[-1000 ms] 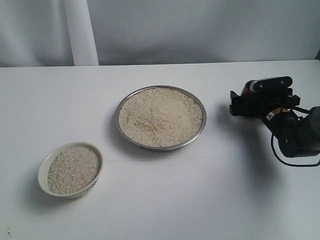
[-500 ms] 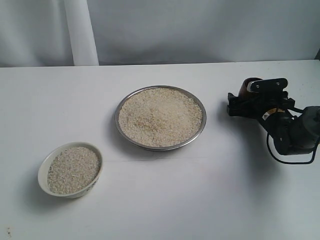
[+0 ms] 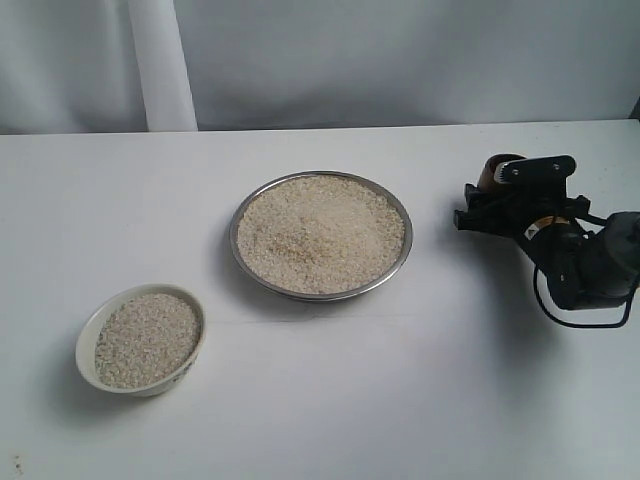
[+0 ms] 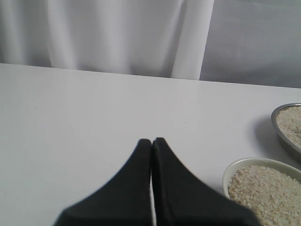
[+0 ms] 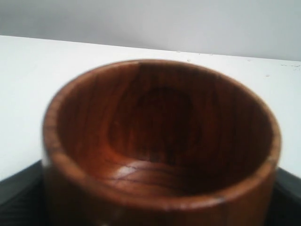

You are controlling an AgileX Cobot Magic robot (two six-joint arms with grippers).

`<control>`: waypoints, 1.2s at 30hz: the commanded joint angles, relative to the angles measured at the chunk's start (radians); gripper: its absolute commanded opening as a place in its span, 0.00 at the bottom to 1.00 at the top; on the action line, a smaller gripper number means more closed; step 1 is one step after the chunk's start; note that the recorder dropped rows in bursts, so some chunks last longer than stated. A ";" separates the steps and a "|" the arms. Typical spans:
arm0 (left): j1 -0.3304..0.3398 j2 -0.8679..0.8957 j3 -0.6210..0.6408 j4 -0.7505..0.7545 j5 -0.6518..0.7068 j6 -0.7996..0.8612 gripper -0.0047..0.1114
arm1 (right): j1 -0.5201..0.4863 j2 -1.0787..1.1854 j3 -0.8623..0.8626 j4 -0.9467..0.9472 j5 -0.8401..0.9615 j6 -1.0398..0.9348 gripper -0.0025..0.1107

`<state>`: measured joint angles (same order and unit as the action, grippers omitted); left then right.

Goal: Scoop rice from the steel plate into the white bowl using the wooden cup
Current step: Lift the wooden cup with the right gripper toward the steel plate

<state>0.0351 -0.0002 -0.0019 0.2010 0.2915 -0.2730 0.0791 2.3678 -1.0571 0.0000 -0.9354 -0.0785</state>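
Observation:
The steel plate (image 3: 236, 245), heaped with rice (image 3: 320, 232), sits mid-table. At the front left stands the white bowl (image 3: 84, 342), also filled with rice (image 3: 146, 338). The wooden cup (image 3: 493, 171) stands upright at the right, between the fingers of my right gripper (image 3: 490, 195). In the right wrist view the cup (image 5: 160, 136) fills the picture, empty and dark inside, with a black finger (image 5: 21, 193) against each side. My left gripper (image 4: 151, 141) is shut and empty over bare table, short of the bowl (image 4: 229, 170) and the plate (image 4: 278, 126). It is out of the exterior view.
The white table (image 3: 420, 380) runs wide around the dishes. A pale curtain (image 3: 160, 60) hangs behind its far edge. The right arm's black body and cable (image 3: 585, 275) lie near the right edge.
The right gripper moved slightly down around the cup, and its fingers have drawn in against the cup's sides. The plate, bowl and cup have not moved.

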 commanded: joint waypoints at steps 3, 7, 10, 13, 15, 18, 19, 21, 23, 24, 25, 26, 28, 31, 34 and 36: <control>-0.005 0.000 0.002 -0.005 -0.007 -0.004 0.04 | 0.001 -0.002 -0.004 0.015 0.024 0.008 0.19; -0.005 0.000 0.002 -0.005 -0.007 -0.004 0.04 | 0.001 -0.002 -0.004 0.015 0.059 0.008 0.19; -0.005 0.000 0.002 -0.005 -0.007 -0.004 0.04 | 0.001 -0.038 -0.004 0.015 0.118 0.008 0.14; -0.005 0.000 0.002 -0.005 -0.007 -0.004 0.04 | 0.001 -0.129 -0.004 -0.019 0.268 0.006 0.02; -0.005 0.000 0.002 -0.005 -0.007 -0.004 0.04 | 0.001 -0.179 -0.004 -0.089 0.337 0.008 0.02; -0.005 0.000 0.002 -0.005 -0.007 -0.004 0.04 | 0.001 -0.218 -0.004 -0.162 0.409 0.008 0.02; -0.005 0.000 0.002 -0.005 -0.007 -0.004 0.04 | 0.001 -0.233 -0.004 -0.179 0.430 0.008 0.02; -0.005 0.000 0.002 -0.005 -0.007 -0.004 0.04 | 0.006 -0.263 -0.004 -0.206 0.463 0.008 0.02; -0.005 0.000 0.002 -0.005 -0.007 -0.004 0.04 | 0.019 -0.304 -0.004 -0.239 0.504 0.008 0.02; -0.005 0.000 0.002 -0.005 -0.007 -0.004 0.04 | 0.028 -0.323 -0.004 -0.258 0.519 0.008 0.02; -0.005 0.000 0.002 -0.005 -0.007 -0.004 0.04 | 0.040 -0.347 -0.004 -0.280 0.540 0.008 0.02; -0.005 0.000 0.002 -0.005 -0.007 -0.004 0.04 | 0.055 -0.373 -0.004 -0.296 0.558 0.008 0.02; -0.005 0.000 0.002 -0.005 -0.007 -0.004 0.04 | 0.093 -0.422 -0.004 -0.335 0.588 0.008 0.02; -0.005 0.000 0.002 -0.005 -0.007 -0.004 0.04 | 0.157 -0.502 -0.020 -0.371 0.653 -0.003 0.02; -0.005 0.000 0.002 -0.005 -0.007 -0.004 0.04 | 0.227 -0.547 -0.107 -0.383 0.840 -0.028 0.02; -0.005 0.000 0.002 -0.005 -0.007 -0.004 0.04 | 0.271 -0.552 -0.190 -0.383 1.018 -0.071 0.02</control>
<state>0.0351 -0.0002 -0.0019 0.2010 0.2915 -0.2730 0.3013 1.8426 -1.1556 -0.3728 -0.1181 -0.0988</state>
